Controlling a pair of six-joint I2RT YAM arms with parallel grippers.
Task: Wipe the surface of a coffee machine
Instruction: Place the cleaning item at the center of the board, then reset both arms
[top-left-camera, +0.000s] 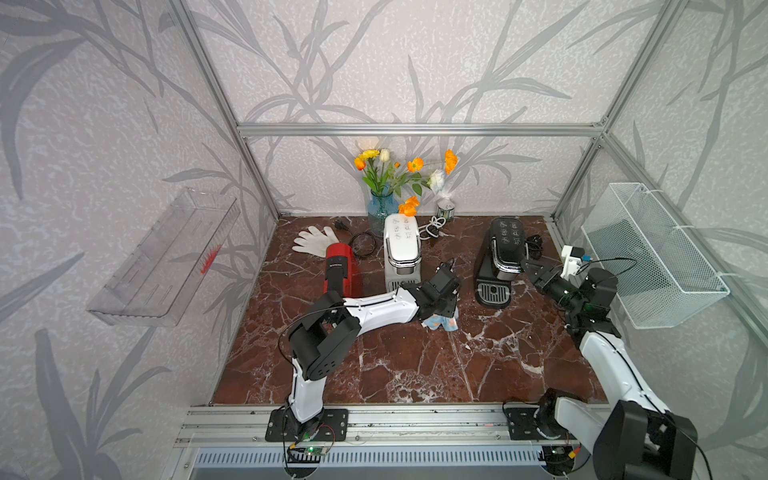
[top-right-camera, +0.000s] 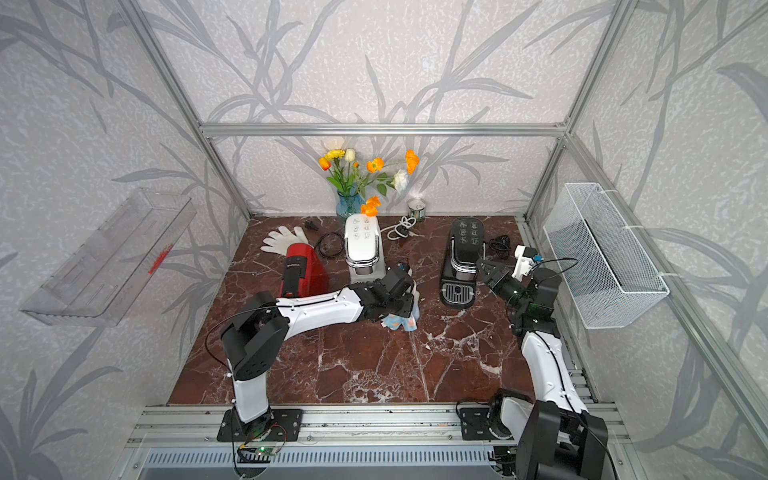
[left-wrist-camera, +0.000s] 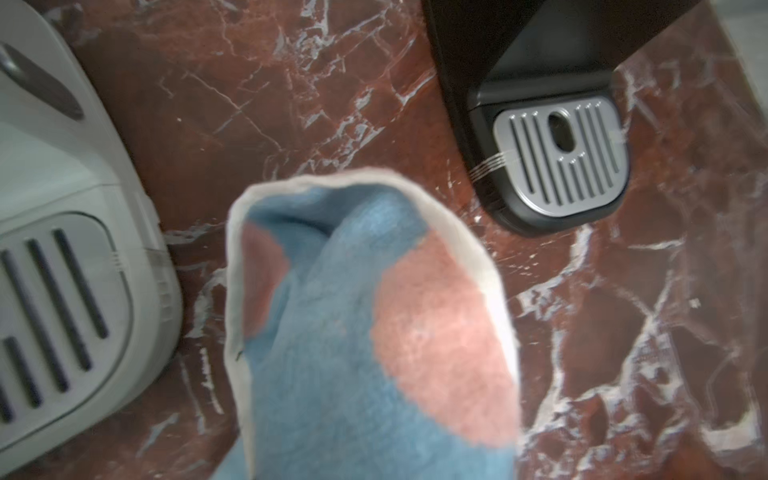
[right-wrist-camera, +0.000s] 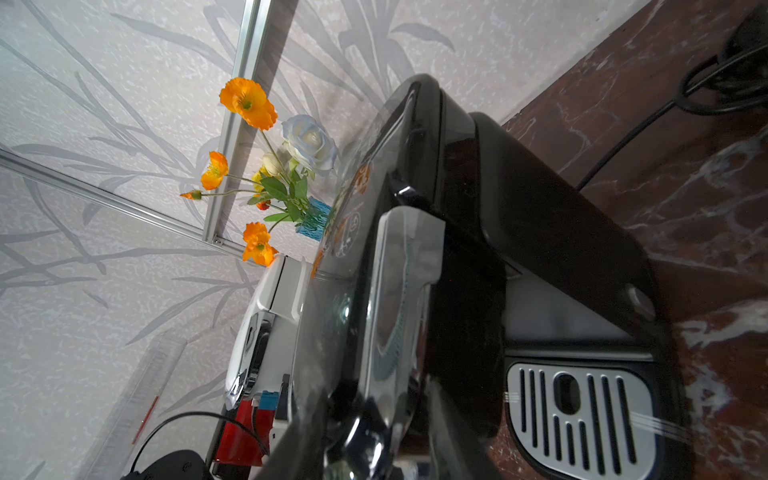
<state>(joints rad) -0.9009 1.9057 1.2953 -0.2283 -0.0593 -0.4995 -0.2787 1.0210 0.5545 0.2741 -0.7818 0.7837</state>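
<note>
Setting: lab test cell staged as a home kitchen. Silver aluminium-profile frame (top-left-camera: 415, 129) holds leaf-patterned grey wallpaper panels (top-left-camera: 374, 62); red-brown marble-look tabletop (top-left-camera: 415, 365); blue glass vase of orange flowers (top-left-camera: 379, 208) (domestic dressing).

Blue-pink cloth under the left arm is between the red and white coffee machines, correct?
Not quite: wrong pair. The cloth is between the white coffee machine and the black coffee machine; the left wrist view shows one on each side of it.
</note>
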